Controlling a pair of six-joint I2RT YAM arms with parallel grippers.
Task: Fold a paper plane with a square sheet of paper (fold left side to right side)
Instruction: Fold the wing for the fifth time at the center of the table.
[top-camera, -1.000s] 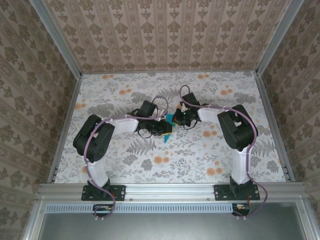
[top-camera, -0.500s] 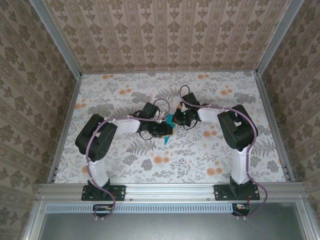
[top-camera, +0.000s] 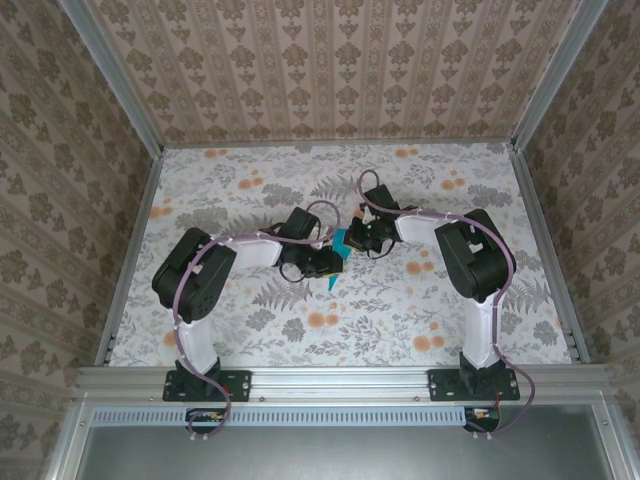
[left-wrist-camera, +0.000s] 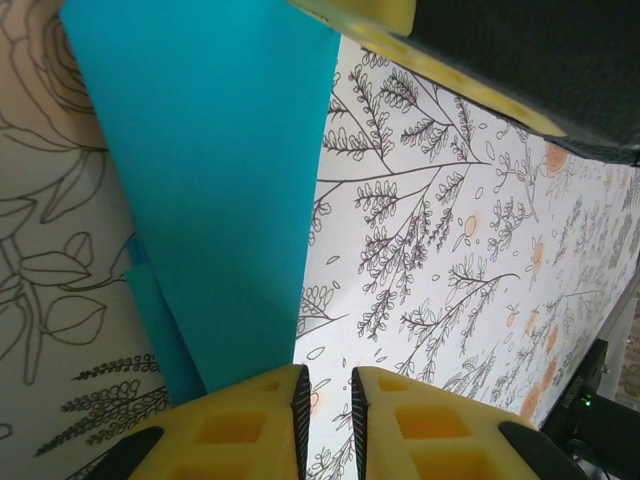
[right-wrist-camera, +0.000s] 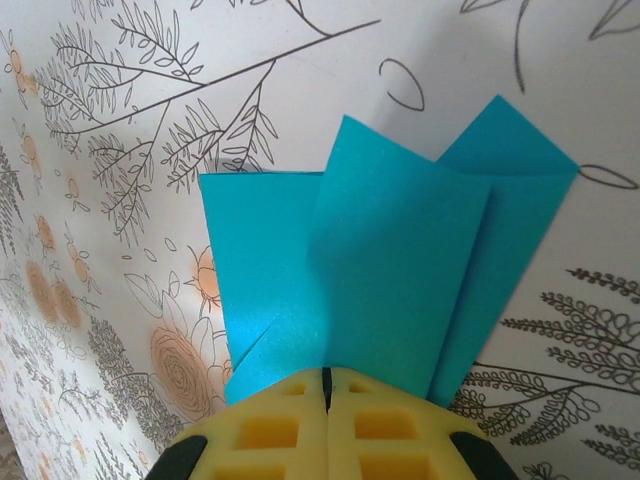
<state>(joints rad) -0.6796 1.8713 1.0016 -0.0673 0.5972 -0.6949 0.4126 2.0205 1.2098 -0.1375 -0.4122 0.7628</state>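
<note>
Right gripper (right-wrist-camera: 326, 392): my pads are pressed together, pinching the paper (right-wrist-camera: 400, 260) at its near edge.
Left gripper (left-wrist-camera: 328, 395): my fingers are a slit apart with nothing in the gap; the paper's narrow end runs behind one finger.
Paper: folded, flaps overlapping, mid-table (top-camera: 250, 180) between my grippers.

The folded sheet of thin paper (right-wrist-camera: 400, 270) is a plain, even turquoise-blue. Under it, the white tablecloth (right-wrist-camera: 120, 80) carries grey line-drawn ferns and leaves with orange blossoms. The right gripper (right-wrist-camera: 326, 385) at its edge has hard yellow fingers with dark inner pads (right-wrist-camera: 270, 430). Beyond it, the wallpapered walls (top-camera: 330, 70) show beige stripes with brown damask motifs.
</note>
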